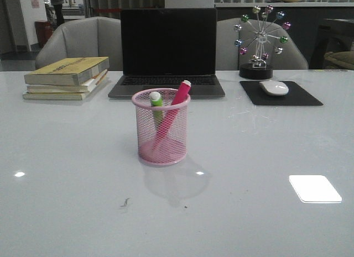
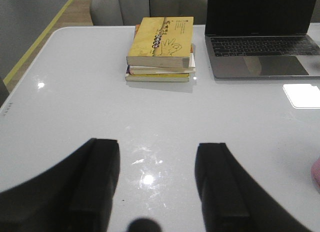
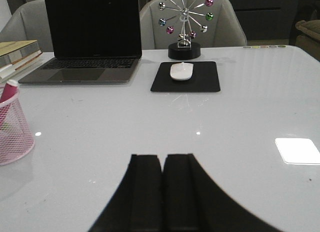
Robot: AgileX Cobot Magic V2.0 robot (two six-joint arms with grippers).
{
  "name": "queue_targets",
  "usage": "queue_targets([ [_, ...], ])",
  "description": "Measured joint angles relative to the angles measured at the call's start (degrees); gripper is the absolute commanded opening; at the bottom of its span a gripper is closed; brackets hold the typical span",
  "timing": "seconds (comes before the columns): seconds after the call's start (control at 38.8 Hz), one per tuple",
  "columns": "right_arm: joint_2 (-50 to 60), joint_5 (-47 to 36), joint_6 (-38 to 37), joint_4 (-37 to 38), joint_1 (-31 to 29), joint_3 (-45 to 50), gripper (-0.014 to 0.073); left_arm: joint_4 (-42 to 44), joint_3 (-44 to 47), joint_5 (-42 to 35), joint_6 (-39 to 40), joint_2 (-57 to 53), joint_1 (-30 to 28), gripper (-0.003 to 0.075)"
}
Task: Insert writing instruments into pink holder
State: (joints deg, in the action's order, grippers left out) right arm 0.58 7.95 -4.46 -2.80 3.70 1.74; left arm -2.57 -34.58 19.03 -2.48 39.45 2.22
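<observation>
The pink holder [image 1: 161, 130] stands upright mid-table in the front view. A lime green marker [image 1: 156, 104] and a magenta marker [image 1: 176, 105] both lean inside it, whitish ends up. The right wrist view catches the holder [image 3: 12, 129] at its edge with the magenta marker's tip [image 3: 9, 90] showing. Neither arm appears in the front view. My left gripper [image 2: 159, 147] is open over bare table, nothing between its fingers; the holder's base [image 2: 315, 174] just shows beside it. My right gripper [image 3: 162, 158] is shut and empty, away from the holder.
A stack of books [image 1: 67, 77] lies at the back left, an open laptop [image 1: 167, 50] behind the holder. At the back right a white mouse [image 1: 274, 88] rests on a black pad [image 1: 280, 94], with a ball ornament [image 1: 259, 41] behind it.
</observation>
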Motion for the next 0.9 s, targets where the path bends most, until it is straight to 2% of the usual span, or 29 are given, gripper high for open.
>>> queue_targets([
  [0.15,0.0,0.1,0.0,0.02,0.0,0.0,0.005,0.0,0.03,0.0,0.0,-3.08,0.0,0.0096],
  [0.18,0.0,0.1,0.0,0.02,0.0,0.0,0.005,0.0,0.03,0.0,0.0,-4.16,0.0,0.0085],
  [0.23,0.0,0.1,0.0,0.02,0.0,0.0,0.005,0.0,0.03,-0.09,0.0,-6.43,0.0,0.0103],
  [0.46,0.0,0.1,0.0,0.12,0.0,0.0,0.005,0.0,1.13,-0.45,0.0,-16.83,0.0,0.0099],
  [0.9,0.0,0.1,0.0,0.15,0.0,0.0,0.005,0.2,14.65,-0.92,0.0,-36.85,0.0,0.0099],
])
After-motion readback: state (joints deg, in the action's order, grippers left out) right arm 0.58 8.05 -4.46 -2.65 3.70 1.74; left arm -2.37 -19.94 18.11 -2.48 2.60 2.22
